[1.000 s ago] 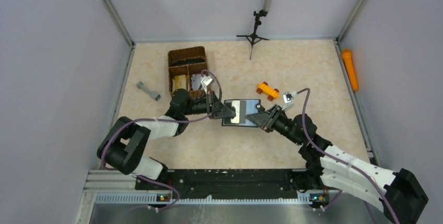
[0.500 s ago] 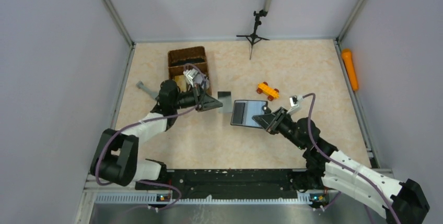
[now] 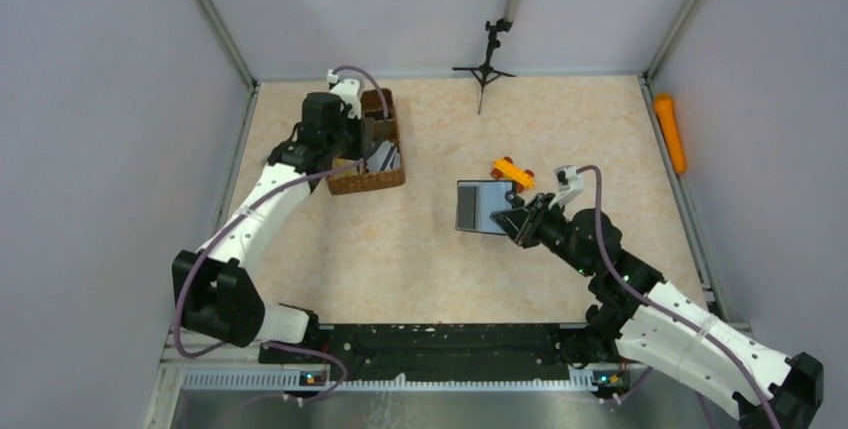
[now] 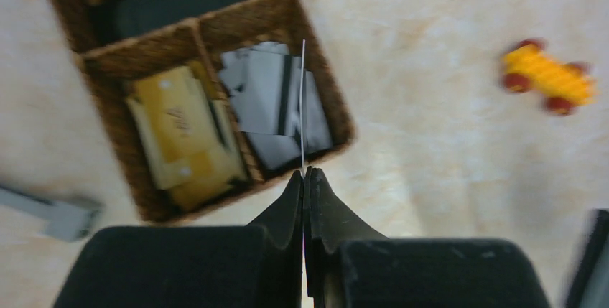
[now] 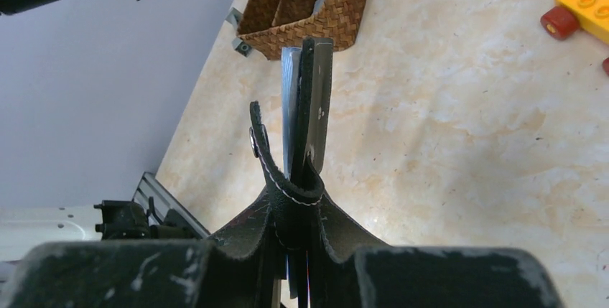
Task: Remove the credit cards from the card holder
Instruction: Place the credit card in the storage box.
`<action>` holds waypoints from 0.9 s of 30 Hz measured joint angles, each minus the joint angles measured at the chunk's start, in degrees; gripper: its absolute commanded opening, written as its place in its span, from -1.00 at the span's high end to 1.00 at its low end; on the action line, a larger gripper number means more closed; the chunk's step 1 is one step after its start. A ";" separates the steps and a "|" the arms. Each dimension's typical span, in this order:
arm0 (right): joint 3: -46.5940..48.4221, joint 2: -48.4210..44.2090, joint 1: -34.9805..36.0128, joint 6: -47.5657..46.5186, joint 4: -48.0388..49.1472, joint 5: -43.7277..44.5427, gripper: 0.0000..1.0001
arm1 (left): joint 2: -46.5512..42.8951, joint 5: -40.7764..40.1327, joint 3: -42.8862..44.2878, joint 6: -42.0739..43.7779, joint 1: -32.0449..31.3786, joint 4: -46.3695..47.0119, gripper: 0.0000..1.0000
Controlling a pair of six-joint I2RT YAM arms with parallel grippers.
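Left wrist view: left gripper [image 4: 304,176] pinches a thin card [image 4: 302,107], edge-on above the woven wicker basket [image 4: 248,15]. Right gripper [image 5: 298,211] clamps the flat, stitched black card holder [image 5: 317,85] — just beside the yellow brick car [image 3: 511,171].

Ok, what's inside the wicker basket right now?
Grey-black cards in one compartment, a yellow item beside them, something dark in the far one. A card held by the left end effector covers a strip; lower layers are hidden.

You have bright, even overhead light and faint shadows. The card holder [image 3: 480,207] shows pale glare. Your left wrist view is motion-blurred, worst on the toy car [image 4: 549,76].
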 measured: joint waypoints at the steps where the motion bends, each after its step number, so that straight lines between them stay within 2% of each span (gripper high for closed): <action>1: 0.46 -0.17 0.02 -0.52 -0.72 0.00 1.00 | 1.07 -1.60 0.83 4.09 0.15 -0.61 1.00; 10: 2.58 -1.97 0.00 -2.32 -9.33 -0.07 1.00 | 9.07 -9.42 3.13 36.20 0.24 2.27 1.00; 15: 4.63 -3.98 0.00 -2.45 -13.22 0.07 1.00 | 17.64 -14.53 9.01 50.56 0.24 5.03 1.00; 18: 6.47 -4.26 0.00 -2.91 -14.75 0.44 1.00 | 24.15 -17.77 13.25 57.70 0.24 7.52 1.00; 27: 7.93 -4.31 0.00 -3.89 -17.18 1.68 1.00 | 36.00 -19.12 22.29 67.60 0.48 7.45 1.00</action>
